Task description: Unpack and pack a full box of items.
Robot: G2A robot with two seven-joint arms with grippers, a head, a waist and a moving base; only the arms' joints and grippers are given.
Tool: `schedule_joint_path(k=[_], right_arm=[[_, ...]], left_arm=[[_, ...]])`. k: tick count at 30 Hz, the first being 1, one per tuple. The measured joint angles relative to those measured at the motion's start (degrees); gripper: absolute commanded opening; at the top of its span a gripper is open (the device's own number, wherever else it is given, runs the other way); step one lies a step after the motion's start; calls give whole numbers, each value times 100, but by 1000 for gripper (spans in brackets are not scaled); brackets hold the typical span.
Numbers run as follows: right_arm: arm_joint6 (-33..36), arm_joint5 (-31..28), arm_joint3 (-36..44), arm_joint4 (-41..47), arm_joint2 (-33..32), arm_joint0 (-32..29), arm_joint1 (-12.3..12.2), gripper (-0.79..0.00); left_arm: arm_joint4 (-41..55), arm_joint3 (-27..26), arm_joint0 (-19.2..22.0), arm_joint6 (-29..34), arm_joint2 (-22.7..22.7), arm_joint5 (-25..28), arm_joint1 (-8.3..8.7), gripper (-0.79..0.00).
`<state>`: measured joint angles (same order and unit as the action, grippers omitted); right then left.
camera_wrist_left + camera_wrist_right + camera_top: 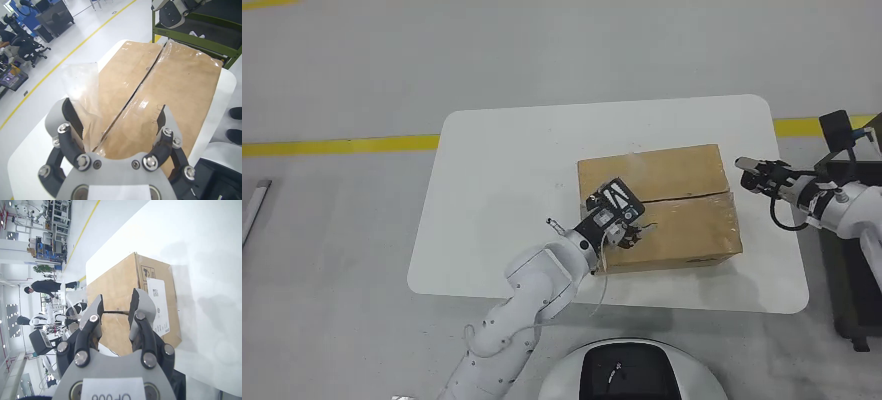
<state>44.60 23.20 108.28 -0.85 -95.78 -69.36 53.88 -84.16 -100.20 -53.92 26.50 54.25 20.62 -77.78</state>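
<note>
Brown rectangular cardboard box (657, 205) sits right of centre on white rounded bench (502, 200). Flaps closed, glossy clear tape along centre seam (140, 86). Left jaws spread wide over box's left end at seam, with loose strip of clear plastic tape (81, 83) lifted off cardboard, against one finger. Right jaws partly spread, gripping nothing, just beside box's right end face near white paper label (158, 306).

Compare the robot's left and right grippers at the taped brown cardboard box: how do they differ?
The left gripper hangs over the brown cardboard box; the right gripper sits beside its end. Loose clear tape touches a left finger; the right gripper's fingers are bare. Both are open.
</note>
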Motion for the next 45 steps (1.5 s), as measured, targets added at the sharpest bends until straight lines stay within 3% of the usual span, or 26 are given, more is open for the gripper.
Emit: schedule_joint_path(k=[8,22,30,33,34,35,36,45], right_arm=[[-15,16,6,91,-150,-48,-24,-465],[26,-39,138,402,-888,-708,-71,-456],[297,-131,245,552,-774,-698,-96,-446],[480,-140,189,590,-633,-542,-113,-406],[529,-132,169,584,-582,-484,-118,-188],[591,-122,146,564,-513,-404,-126,-43],[628,-113,130,532,-465,-342,-133,0],[1091,39,25,60,-9,288,-213,0]], left_arm=[[1130,52,241,593,-129,218,-98,0],[1564,505,744,698,-1056,305,-374,0],[1430,-93,611,728,-703,206,-319,0],[1323,-420,482,733,-461,165,-268,0],[1296,-522,435,729,-382,153,-252,0],[1265,-653,366,727,-272,140,-229,0],[1230,-747,315,727,-184,129,-211,0],[826,-1303,-361,671,856,-71,-21,0]])
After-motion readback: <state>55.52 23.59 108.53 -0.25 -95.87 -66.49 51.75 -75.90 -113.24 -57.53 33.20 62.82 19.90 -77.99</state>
